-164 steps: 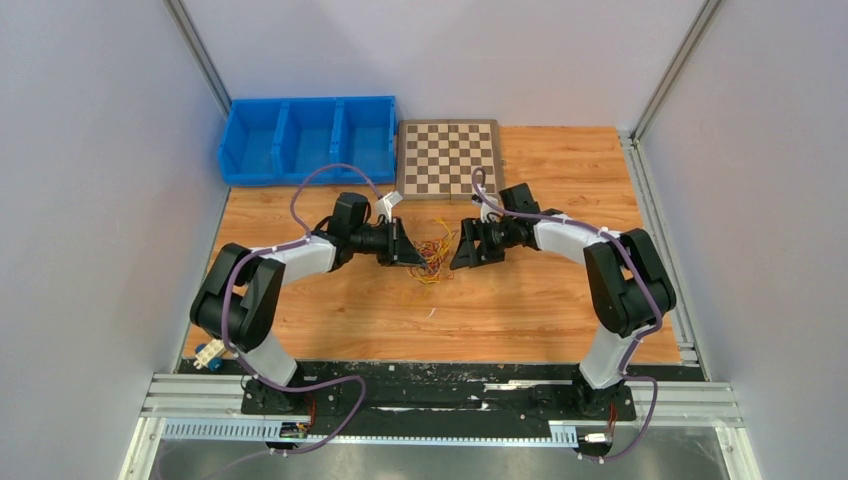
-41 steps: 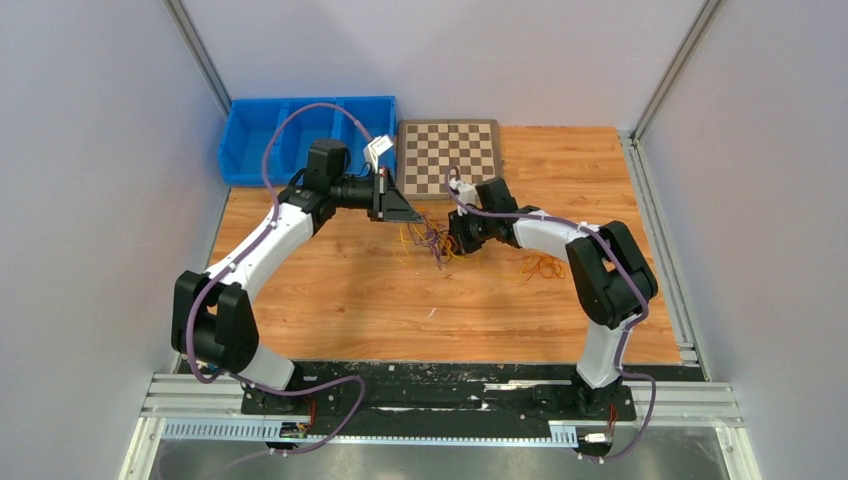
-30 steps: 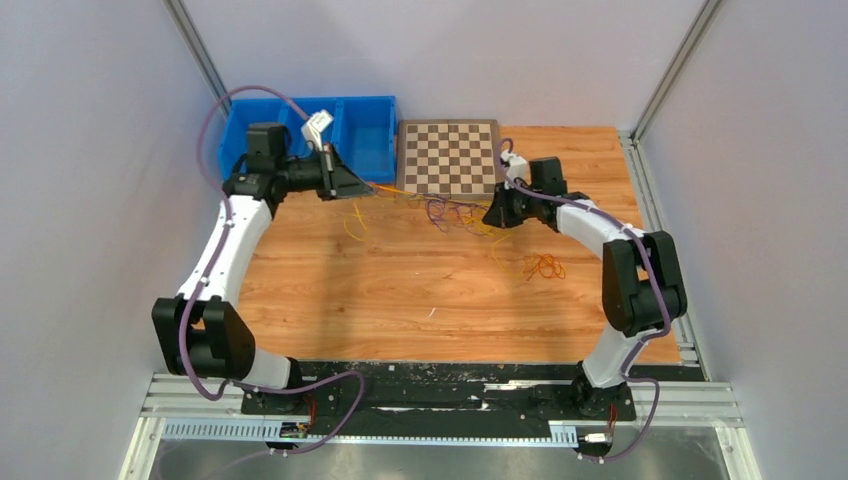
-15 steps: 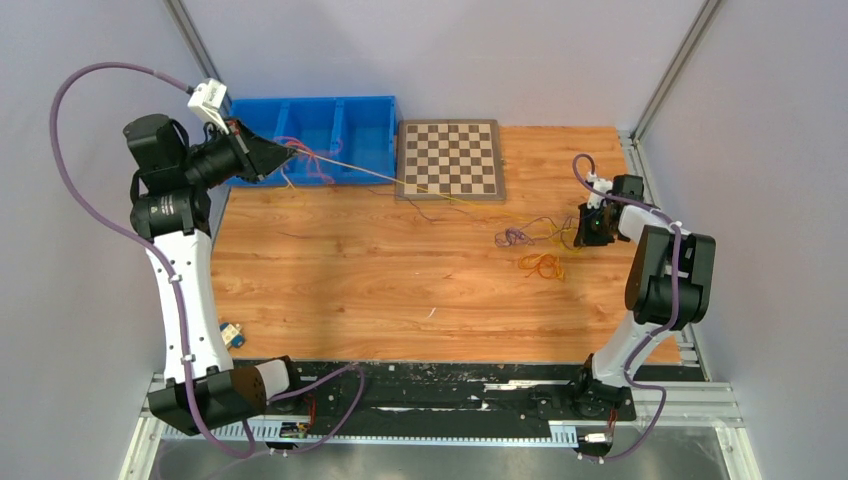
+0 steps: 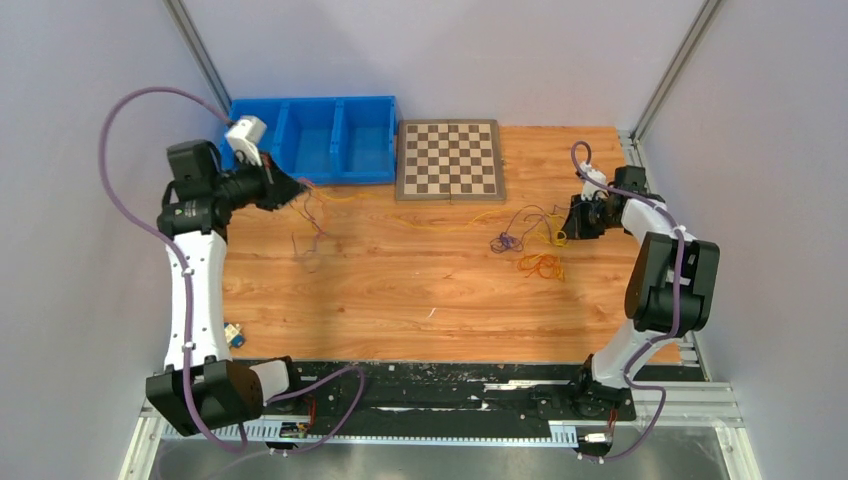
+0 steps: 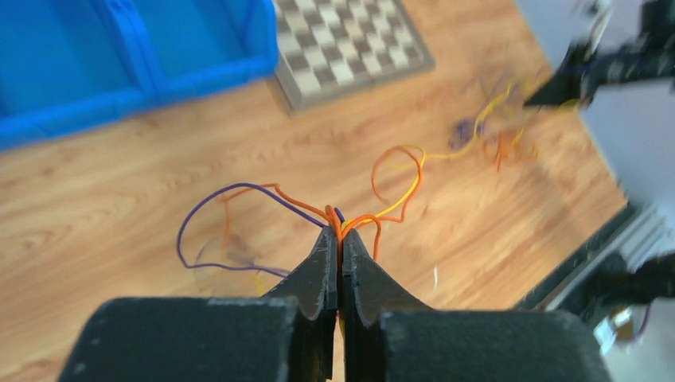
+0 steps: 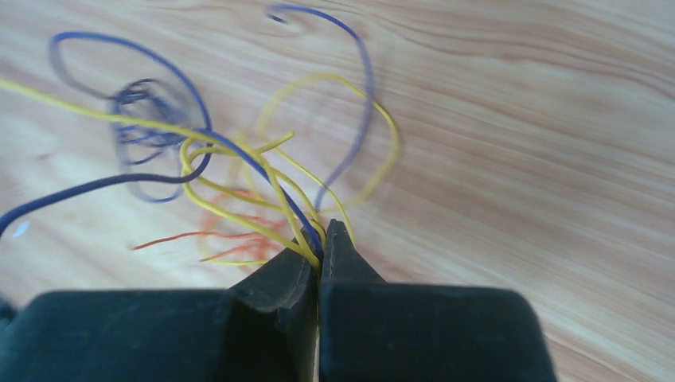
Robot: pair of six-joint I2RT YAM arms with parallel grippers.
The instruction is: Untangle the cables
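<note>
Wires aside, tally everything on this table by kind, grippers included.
Blue plastic three-compartment bin: 1
Wooden chessboard: 1
Small blue-and-white object: 1
Black two-finger grippers, shut on thin coloured wires: 2 (left gripper, right gripper)
Total: 5

Left gripper (image 5: 292, 188) sits at the far-left of the table (image 5: 400, 300), just in front of the blue bin (image 5: 310, 150). Purple and orange cables (image 5: 312, 215) dangle from its tip. Right gripper (image 5: 566, 222) is near the right edge. A yellow strand (image 5: 445, 224) runs between them, in front of the chessboard (image 5: 450, 160). A purple knot (image 5: 505, 241) and an orange clump (image 5: 541, 265) lie near the right gripper.
</note>
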